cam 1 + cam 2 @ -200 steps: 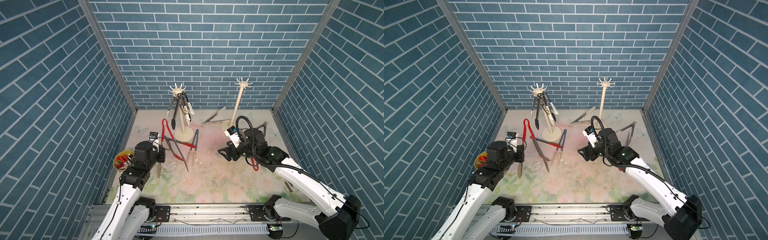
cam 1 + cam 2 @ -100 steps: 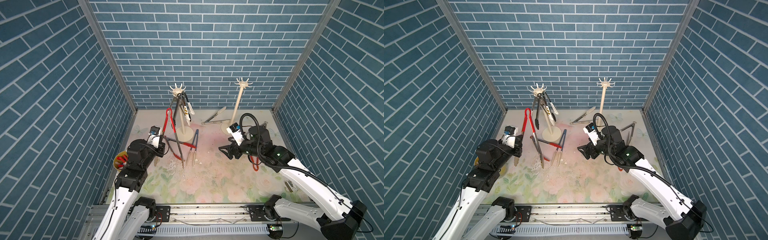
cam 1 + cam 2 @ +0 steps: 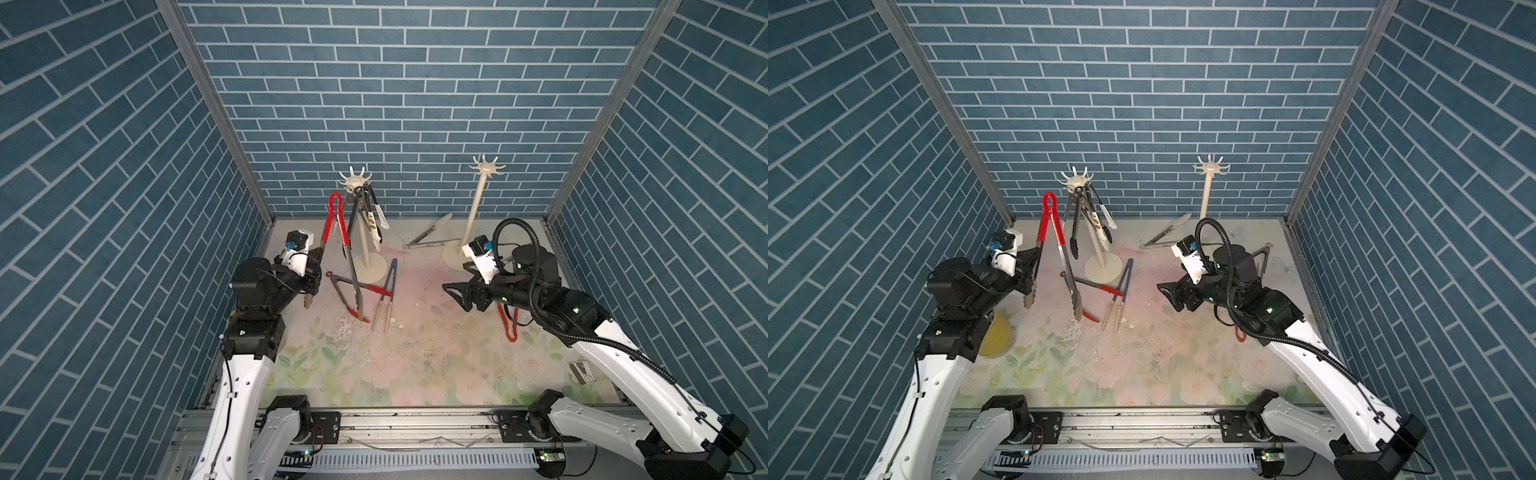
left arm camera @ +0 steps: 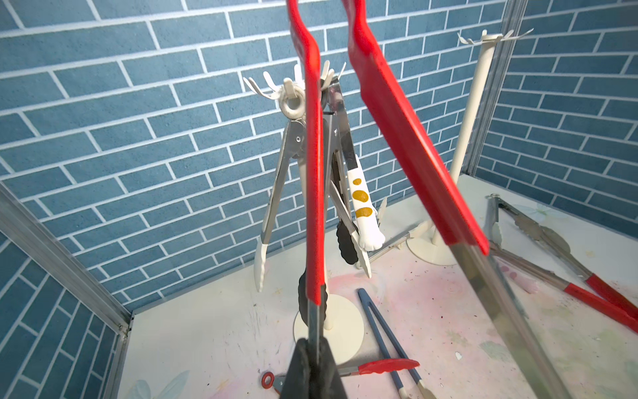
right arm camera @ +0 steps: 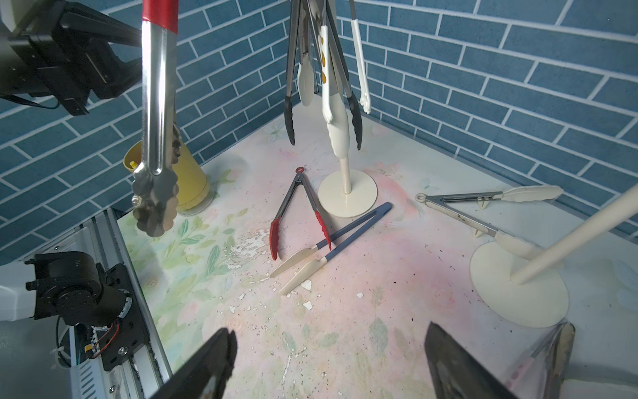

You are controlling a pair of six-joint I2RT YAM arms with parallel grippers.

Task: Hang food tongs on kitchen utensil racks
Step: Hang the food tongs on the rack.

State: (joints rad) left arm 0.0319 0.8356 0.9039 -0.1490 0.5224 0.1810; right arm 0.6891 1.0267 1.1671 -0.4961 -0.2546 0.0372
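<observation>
My left gripper (image 3: 318, 253) (image 4: 316, 359) is shut on one steel arm of the large red-handled food tongs (image 3: 337, 220) (image 3: 1050, 224) (image 4: 397, 131). They stand upright as an inverted V, hinge end up beside the hooks of the left rack (image 3: 354, 181) (image 3: 1076, 180). Several tongs hang on that rack, among them a white cat-paw pair (image 4: 362, 207). My right gripper (image 3: 455, 295) (image 5: 328, 362) hovers open and holds nothing, over the mat in front of the right rack (image 3: 476, 212) (image 3: 1204, 195), whose hooks are bare.
On the mat lie small red-tipped tongs (image 3: 353, 286), blue-handled tongs (image 3: 388, 286), white-tipped tongs (image 3: 428, 237) by the right rack's base, and red tongs (image 3: 509, 328) partly under my right arm. A yellow cup (image 3: 996, 336) stands at the left wall.
My left gripper rose and swung the red tongs from low over the mat to upright beside the left rack. My right gripper opened wider and shifted slightly.
</observation>
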